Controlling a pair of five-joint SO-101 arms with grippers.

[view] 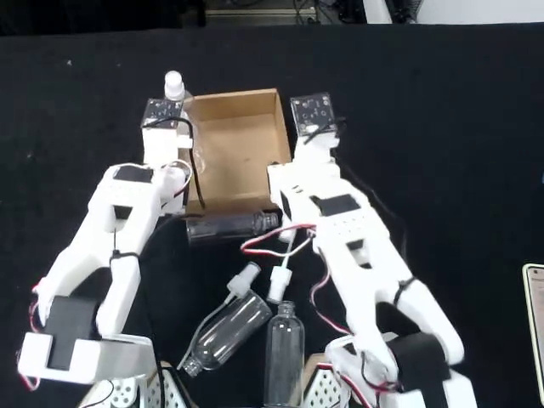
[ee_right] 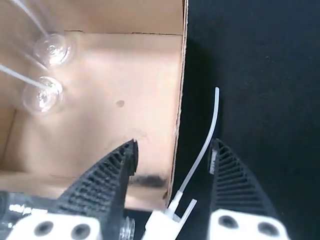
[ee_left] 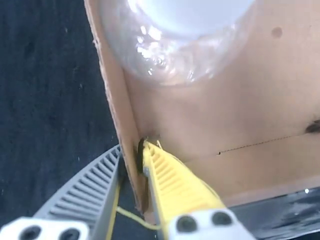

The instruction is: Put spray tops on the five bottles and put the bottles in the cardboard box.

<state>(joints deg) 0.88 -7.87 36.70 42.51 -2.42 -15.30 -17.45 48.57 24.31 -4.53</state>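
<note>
You work over a table (view: 459, 127) draped in black cloth under even light. Beyond its far edge you see dark cables (view: 340, 10) and a pale surface (view: 476, 8). A flat white-rimmed object (view: 535, 314) lies at one side edge.

The left arm (view: 110, 229) and the right arm (view: 357, 246) are both built of blocky white plastic shells, with black motor blocks (view: 68, 321) set into them. Red and white wires (view: 263, 238) loop loosely off the right arm, and a black cable (view: 190, 144) curls by the left one's wrist. Each wrist carries a small dark square circuit board (view: 313, 109) (dotted with tiny pale parts). The left arm's fingers (ee_left: 175, 185) are ribbed, one yellow and one grey, on white mounts with dark screw holes (ee_left: 219, 218). A thin yellow wire (ee_left: 131, 216) runs between them. The right arm's fingers (ee_right: 107, 175) are ribbed and black, on similar white mounts.
</note>
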